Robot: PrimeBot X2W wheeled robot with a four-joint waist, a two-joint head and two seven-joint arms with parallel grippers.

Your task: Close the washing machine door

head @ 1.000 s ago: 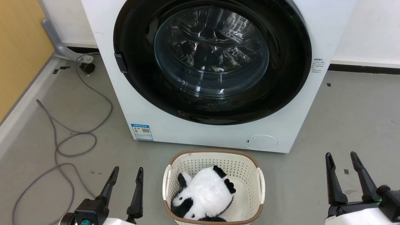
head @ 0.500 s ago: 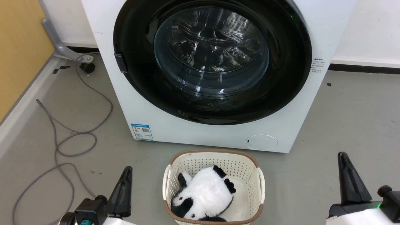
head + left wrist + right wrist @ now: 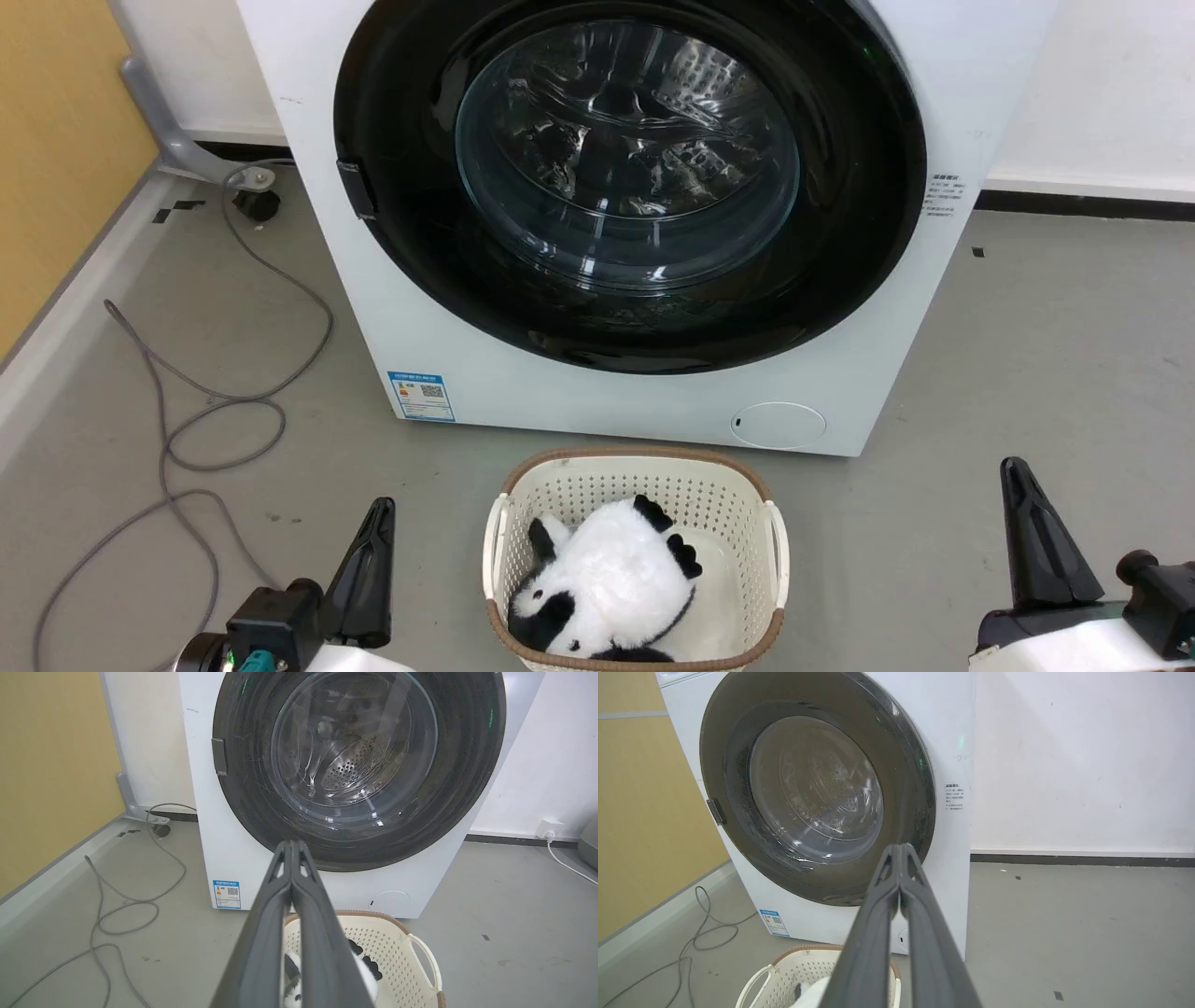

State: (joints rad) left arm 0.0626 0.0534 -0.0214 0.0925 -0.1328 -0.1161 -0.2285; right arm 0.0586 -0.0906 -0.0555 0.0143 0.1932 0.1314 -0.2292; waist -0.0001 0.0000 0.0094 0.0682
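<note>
The left end effector [image 3: 380, 511] sits low on the robot's left with its two long dark fingers [image 3: 261, 933] pressed tight together, and it holds nothing. The right end effector [image 3: 1014, 469] sits low on the robot's right, closed up the same way, and it holds nothing too. Both hang above the grey floor [image 3: 1027, 327] and touch nothing. Between them stands a cream plastic laundry basket with a brown rim [image 3: 635, 455]. Inside it lies a fluffy black and white panda toy [image 3: 611, 579]. Just behind the basket is the white boxy front-loading washing machine [image 3: 579, 401]. The large round black-framed washing machine door [image 3: 625, 159], with its bulging clear glass window, lies flat against the front of the machine, shut. Shiny steel with little holes shows through the glass. A small dark latch piece [image 3: 357, 189] sits on the door's left edge. Low on the machine's front are a blue label sticker [image 3: 420, 396] and a round white cap [image 3: 778, 425]. A thin grey cable [image 3: 187, 411] loops over the floor to the left, near a yellow wall [image 3: 56, 140]
</note>
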